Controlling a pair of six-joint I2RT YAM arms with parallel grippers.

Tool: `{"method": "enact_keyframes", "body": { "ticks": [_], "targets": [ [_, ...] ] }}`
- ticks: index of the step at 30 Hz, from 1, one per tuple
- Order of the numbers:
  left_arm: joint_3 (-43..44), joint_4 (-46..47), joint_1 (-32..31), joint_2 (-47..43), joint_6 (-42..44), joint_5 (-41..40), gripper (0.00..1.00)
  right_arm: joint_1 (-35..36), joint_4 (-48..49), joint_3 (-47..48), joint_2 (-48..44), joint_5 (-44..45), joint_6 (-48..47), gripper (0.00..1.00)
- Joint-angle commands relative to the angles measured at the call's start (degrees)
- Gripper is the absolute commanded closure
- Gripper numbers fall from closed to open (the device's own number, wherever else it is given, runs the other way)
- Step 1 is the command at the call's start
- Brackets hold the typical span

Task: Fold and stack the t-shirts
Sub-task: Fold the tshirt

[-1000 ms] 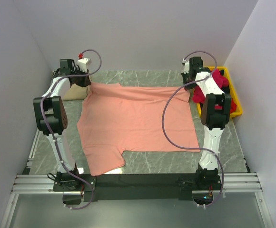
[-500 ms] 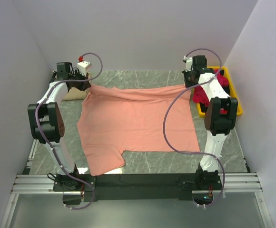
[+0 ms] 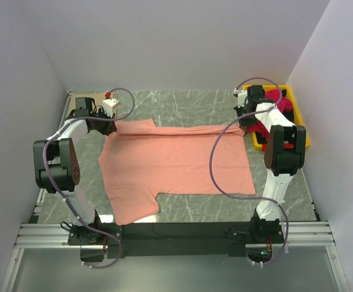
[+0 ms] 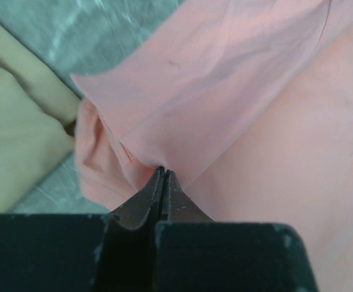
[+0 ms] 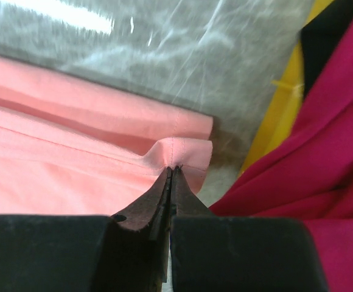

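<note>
Across the tabletop's (image 3: 182, 100) middle lies the pink tee (image 3: 176, 164), its far edge doubled over toward the near side. At the far right corner a bin (image 3: 301, 131) holds red tees (image 5: 322, 182). At the far left corner lies a tan tee (image 4: 12, 134). The left gripper (image 4: 163, 171) pinches the fold's left end and the right gripper (image 5: 173, 168) pinches its right end.

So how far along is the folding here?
Done: nothing visibly stacked. In hand: the left claw and right claw pinch far corners of the pink t-shirt, its far edge doubled over. Left: the remaining folds, plus crimson t-shirts in the yellow bin.
</note>
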Motion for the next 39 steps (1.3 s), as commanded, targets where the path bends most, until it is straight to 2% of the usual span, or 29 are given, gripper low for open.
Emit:
{"method": "enact_keyframes", "body": {
  "ticks": [1,10,11,12,13,14,15,16,17,21,28,39],
  "targets": [
    [-2.7,1.3,0.5,-3.1,3.0,-1.2,1.00,-0.3,2.5,-2.4,-4.1,-0.2,-3.2,1.00],
    [-3.8,-2.8,0.4,-0.3,6.2,-2.4,1.00,-0.2,-2.4,-3.0,-1.1,-1.0,-8.6,1.00],
    [-2.5,-4.3,0.3,0.0,7.3,-2.1,0.99,-0.2,-3.5,-2.2,-0.7,-1.1,-9.1,0.97],
    [-1.6,-6.4,0.3,0.3,7.9,-1.7,0.94,-0.2,-6.2,-0.7,-0.3,-2.4,-10.1,0.89],
    [-0.6,-9.6,0.4,0.4,8.1,-1.5,0.86,-0.3,-7.6,-0.2,-0.5,-3.1,-10.8,0.71],
    [1.9,-11.6,0.6,0.2,8.8,-0.8,0.82,-0.2,-9.3,0.2,-1.6,-3.7,-11.5,0.64],
    [3.2,-13.0,1.0,0.0,9.0,0.2,0.79,-0.2,-9.6,0.8,-2.3,-4.1,-12.2,0.53],
    [4.4,-14.4,1.1,-0.1,8.7,0.6,0.71,-0.2,-9.9,1.1,-3.0,-4.4,-12.5,0.39],
    [7.2,-14.6,1.3,0.0,7.3,0.6,0.68,-0.2,-10.8,1.7,-3.9,-4.7,-12.8,0.36],
    [15.8,-14.2,1.0,4.0,0.9,-0.2,0.54,-0.2,-12.0,5.7,-3.4,-5.2,-13.0,0.36],
    [27.9,-15.1,-1.2,15.5,-4.0,-3.6,0.47,0.8,-15.5,12.8,3.5,-4.8,-13.4,0.40],
    [30.1,-16.4,-2.6,20.7,-4.1,-6.9,0.43,0.8,-19.3,16.1,9.6,-1.2,-17.2,0.35]
  ]
}}
